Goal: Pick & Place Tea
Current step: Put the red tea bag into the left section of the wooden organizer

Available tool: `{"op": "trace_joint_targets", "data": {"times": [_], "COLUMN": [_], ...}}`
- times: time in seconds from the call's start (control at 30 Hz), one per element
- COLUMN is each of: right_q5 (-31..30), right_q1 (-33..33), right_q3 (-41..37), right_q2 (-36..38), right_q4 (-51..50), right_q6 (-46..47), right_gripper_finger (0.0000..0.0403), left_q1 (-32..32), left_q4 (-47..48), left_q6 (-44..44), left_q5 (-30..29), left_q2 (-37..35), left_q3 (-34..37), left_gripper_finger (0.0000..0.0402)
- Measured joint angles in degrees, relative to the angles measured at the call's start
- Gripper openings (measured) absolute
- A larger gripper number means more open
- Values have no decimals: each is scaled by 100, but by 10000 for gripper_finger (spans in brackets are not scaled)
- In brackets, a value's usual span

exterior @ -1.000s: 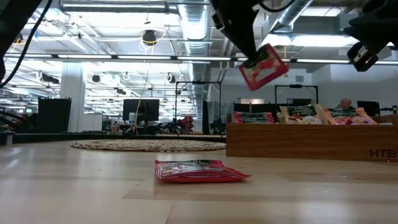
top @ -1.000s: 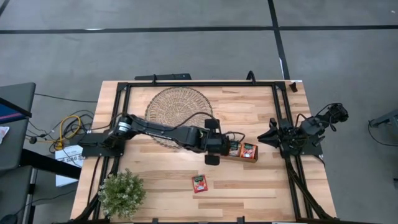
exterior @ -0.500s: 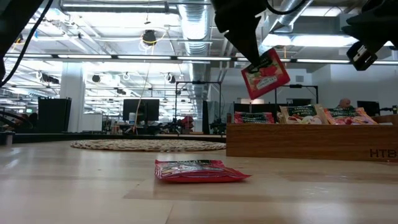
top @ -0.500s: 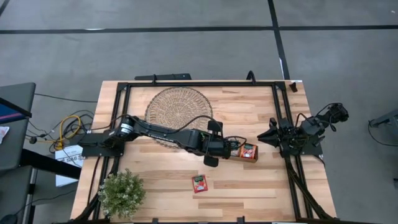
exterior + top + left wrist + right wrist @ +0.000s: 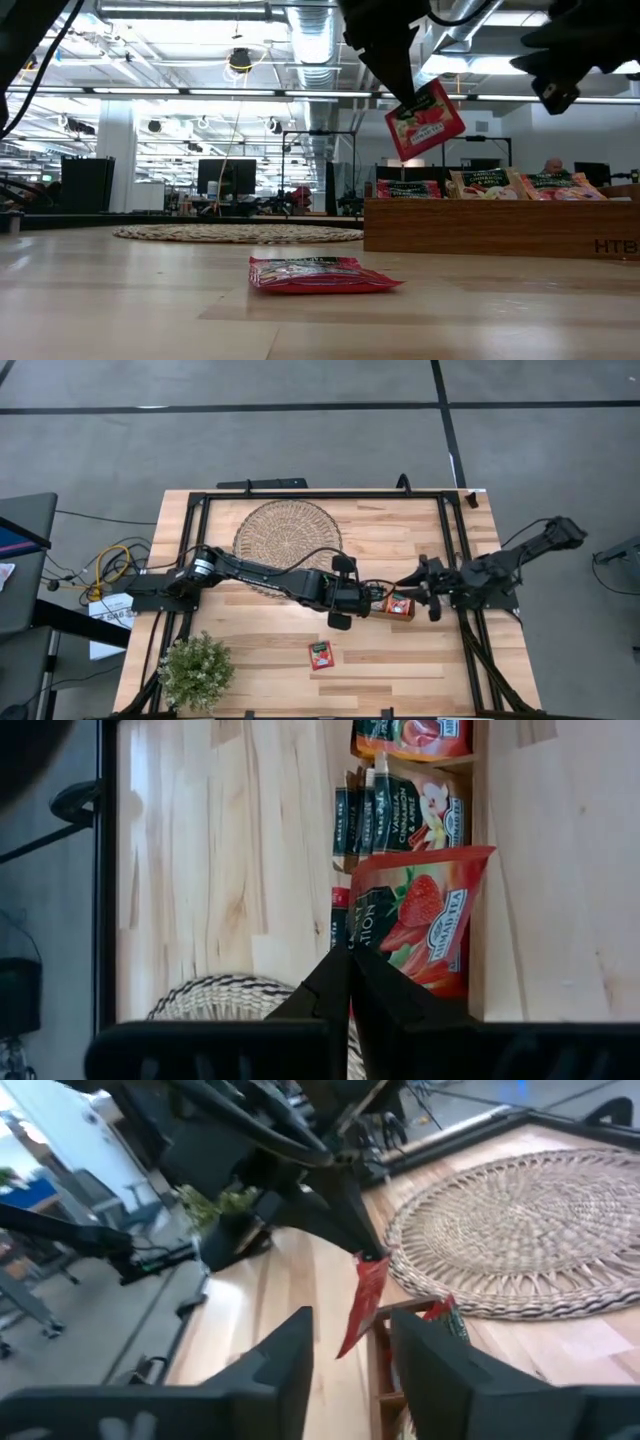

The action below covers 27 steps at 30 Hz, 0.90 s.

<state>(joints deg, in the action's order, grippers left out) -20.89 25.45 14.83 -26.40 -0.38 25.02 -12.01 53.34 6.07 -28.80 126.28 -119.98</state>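
Table (image 5: 400, 550): mat (image 5: 287, 532), plant (image 5: 195, 670), tray (image 5: 500, 228).

Dark jointed arms (image 5: 260, 572), black cables, fingers (image 5: 285, 1360)

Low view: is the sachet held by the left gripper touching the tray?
No. The red sachet hangs from the shut left gripper, clearly above the tray.

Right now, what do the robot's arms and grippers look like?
Both arms are black and jointed, with thin black cables looping along them. The left gripper has two flat black fingers tapering to a point. The right gripper has two broad, dark, blocky fingers.
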Motion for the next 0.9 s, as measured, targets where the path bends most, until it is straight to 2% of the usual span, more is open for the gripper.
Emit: {"op": "trace_joint_targets", "data": {"times": [0.23, 0.43, 0.53, 0.73, 0.9], "right_q5": [315, 608, 658, 1310, 1529], "right_q1": [-460, -754, -892, -1207, -1374], "right_q3": [616, 1235, 1467, 1747, 1907], "right_q2": [-1390, -2374, -2717, -3357, -3733], "right_q4": [132, 128, 131, 84, 82], "right_q6": [-85, -476, -605, -613, -620], "right_gripper_finger": [180, 213, 218, 216, 215], "left_q1": [-2, -2, -2, -3, -10], "left_q4": [68, 70, 70, 144, 245], "left_q6": [-177, -304, -439, -614, -717], "left_q5": [-2, -4, -7, -11, -42], "left_q2": [2, 2, 2, 2, 2], "left_q3": [0, 0, 0, -2, -2], "left_gripper_finger": [0, 0, 0, 0, 0]}}
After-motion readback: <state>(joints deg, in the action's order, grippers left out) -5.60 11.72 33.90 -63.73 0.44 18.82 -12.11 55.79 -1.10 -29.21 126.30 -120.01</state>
